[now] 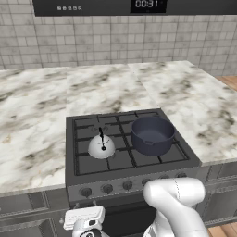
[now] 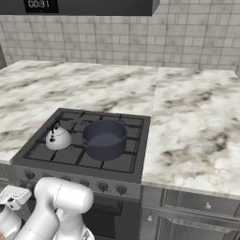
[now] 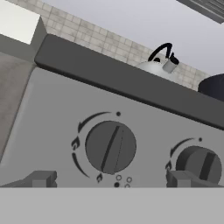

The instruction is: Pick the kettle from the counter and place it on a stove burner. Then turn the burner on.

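The small silvery kettle (image 1: 102,146) (image 2: 58,138) stands upright on the front-left stove burner grate (image 1: 90,163) of the dark cooktop, beside the white marble counter (image 1: 32,120). My gripper (image 3: 109,179) is low in front of the stove's control panel, open, with nothing between its fingers. Its two dark fingertips (image 3: 41,178) flank the leftmost round knob (image 3: 110,147) without touching it. From down there the kettle (image 3: 159,65) shows over the cooktop's front edge. My white hand (image 1: 84,216) sits below the knob row (image 1: 107,188).
A dark blue-grey pot (image 1: 152,135) (image 2: 104,139) occupies the right side of the cooktop, close to the kettle. A second knob (image 3: 202,165) lies to the right of the one I face. Marble counter (image 2: 197,122) stretches on both sides; a tiled wall stands behind.
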Tool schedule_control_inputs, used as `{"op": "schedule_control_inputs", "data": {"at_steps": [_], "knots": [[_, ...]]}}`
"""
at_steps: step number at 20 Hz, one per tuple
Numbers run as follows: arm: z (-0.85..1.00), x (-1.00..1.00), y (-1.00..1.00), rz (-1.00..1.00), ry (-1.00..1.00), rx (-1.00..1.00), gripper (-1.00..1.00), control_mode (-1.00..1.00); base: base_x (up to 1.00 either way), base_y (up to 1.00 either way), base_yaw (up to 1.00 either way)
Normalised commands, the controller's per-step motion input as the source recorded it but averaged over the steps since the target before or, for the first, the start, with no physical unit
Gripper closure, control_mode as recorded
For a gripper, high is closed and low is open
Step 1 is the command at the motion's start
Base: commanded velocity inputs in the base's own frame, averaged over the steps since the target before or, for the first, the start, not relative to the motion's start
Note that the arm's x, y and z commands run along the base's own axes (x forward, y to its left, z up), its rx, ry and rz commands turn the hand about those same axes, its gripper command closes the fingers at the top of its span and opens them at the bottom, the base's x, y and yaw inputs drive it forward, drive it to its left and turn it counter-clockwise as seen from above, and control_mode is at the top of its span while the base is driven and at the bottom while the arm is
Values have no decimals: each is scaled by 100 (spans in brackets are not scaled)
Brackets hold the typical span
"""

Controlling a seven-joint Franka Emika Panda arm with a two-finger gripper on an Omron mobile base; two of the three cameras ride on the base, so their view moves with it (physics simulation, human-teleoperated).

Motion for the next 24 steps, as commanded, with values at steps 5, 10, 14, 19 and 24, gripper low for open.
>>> {"op": "schedule_control_inputs", "data": {"at_steps": [5,10,14,19,24], "knots": [[22,0,-8,1,-1,6,-100,-100,0,0,0],[22,0,-13,0,0,5,-100,-100,0,0,0],[5,0,-9,3,2,2,-100,-100,0,0,0],[0,15,-4,7,11,1,-100,-100,0,0,0],[0,27,-1,10,13,0,-100,-100,0,0,0]]}}
